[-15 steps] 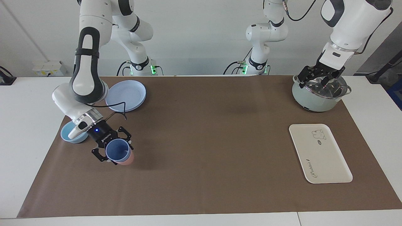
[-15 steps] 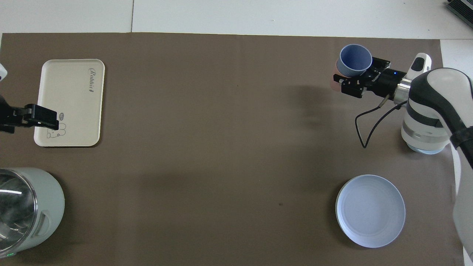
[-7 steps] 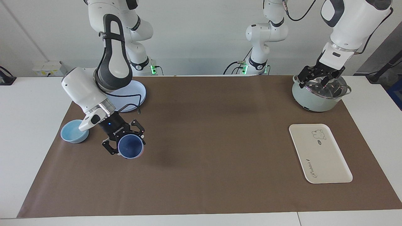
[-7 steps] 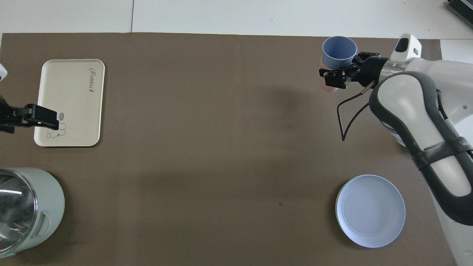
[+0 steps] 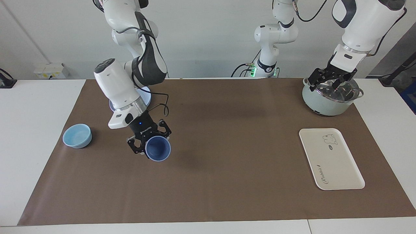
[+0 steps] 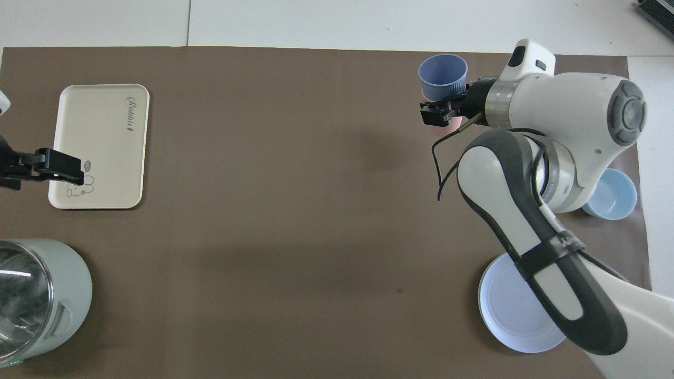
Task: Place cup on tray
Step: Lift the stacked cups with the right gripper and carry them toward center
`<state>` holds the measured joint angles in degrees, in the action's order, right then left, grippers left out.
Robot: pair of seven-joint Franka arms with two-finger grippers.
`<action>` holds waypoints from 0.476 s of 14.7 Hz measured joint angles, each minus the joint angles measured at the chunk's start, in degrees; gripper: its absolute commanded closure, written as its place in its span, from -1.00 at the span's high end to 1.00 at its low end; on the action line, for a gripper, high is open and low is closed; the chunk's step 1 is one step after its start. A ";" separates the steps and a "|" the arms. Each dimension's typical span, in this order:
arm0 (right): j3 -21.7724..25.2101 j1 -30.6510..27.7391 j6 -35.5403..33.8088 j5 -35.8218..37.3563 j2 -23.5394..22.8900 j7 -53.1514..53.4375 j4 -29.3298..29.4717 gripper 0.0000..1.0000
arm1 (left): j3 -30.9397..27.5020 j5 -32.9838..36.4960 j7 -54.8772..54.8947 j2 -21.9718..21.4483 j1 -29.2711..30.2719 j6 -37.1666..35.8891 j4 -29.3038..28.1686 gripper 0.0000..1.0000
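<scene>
Facing view: right tool (image 5: 148,143) up in the air over the brown mat (image 5: 214,182), toward the right arm's end of the counter (image 5: 29,107), clamped on the cup (image 5: 157,149). Cup is tilted, mouth toward the camera, clear of the mat. Overhead view shows the same cup (image 6: 443,78) at the right tool (image 6: 439,105), with a sliver of salmon-pink under and beside it; can't tell whether that's nested in the cup or held along with it. Tray (image 5: 331,158) lies flat on the mat toward the left arm's end, well apart from the cup, nothing on it. Left tool (image 5: 328,79) hangs high over the tray; can't tell how its fingers stand. Left arm waits. Light-blue bowl (image 5: 77,136) and round blue plate (image 6: 513,316) sit on the mat at the right arm's end, plate nearer the robots than the bowl.
</scene>
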<state>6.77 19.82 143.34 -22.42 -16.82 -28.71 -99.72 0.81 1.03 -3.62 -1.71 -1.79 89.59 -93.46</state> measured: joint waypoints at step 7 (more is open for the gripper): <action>0.05 5.05 -1.63 15.43 0.00 16.14 0.00 -1.00 | 0.09 0.00 0.00 0.00 0.00 0.00 0.00 1.00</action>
<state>6.82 24.87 141.71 -6.99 -16.82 -12.57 -99.72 0.91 1.03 -3.62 -1.71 -1.80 89.59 -93.46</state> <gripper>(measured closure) 0.154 0.000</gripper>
